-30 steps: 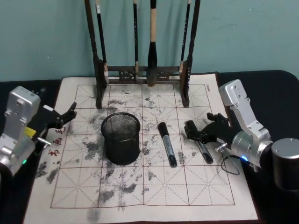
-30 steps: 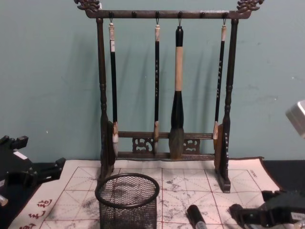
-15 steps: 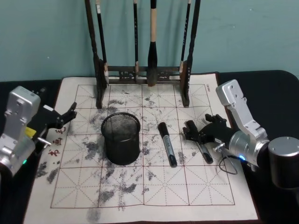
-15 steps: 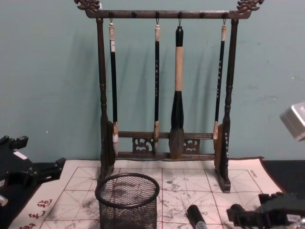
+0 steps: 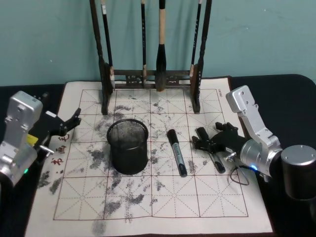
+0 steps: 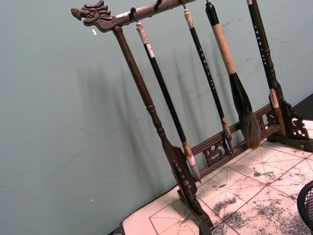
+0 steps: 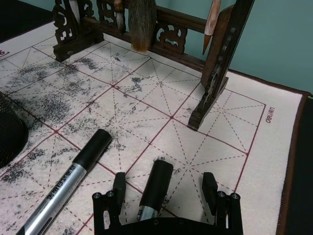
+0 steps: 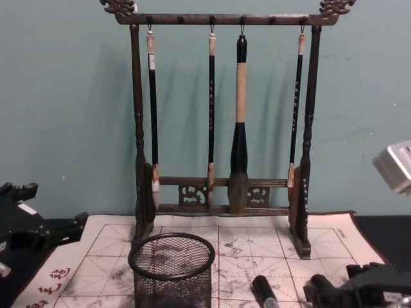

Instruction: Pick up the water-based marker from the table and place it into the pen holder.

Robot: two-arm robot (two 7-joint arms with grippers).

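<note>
item 1, pen holder (image 5: 127,159): a black mesh cup standing upright on the ink-stained grid mat (image 5: 168,197). nothing shows above its rim.

item 2, marker (image 7: 157,185): lying flat on the mat, well to the right of the pen holder, black cap pointing away from the robot. it is not in the cup.

item 3, other marker (image 5: 176,152): also flat on the mat, between the pen holder and the first marker. it is near the holder, not touching it, and roughly parallel to the first marker.

item 4, right gripper (image 7: 164,178): low over the mat to the right of the pen holder, straddling the first marker. its jaws are spread, one finger (image 7: 119,190) on each side of the marker's barrel, with mat visible in the gap on both sides (no contact seen in the right wrist view).

item 5, left gripper (image 5: 69,123): parked to the left of the pen holder, at the mat's left edge, well apart from both markers. whether it is spread or closed cannot be told.

item 6, brush rack (image 5: 150,75): a dark wooden frame standing behind the pen holder at the far edge of the mat, with four brushes (image 8: 241,122) hanging from its top bar.
</note>
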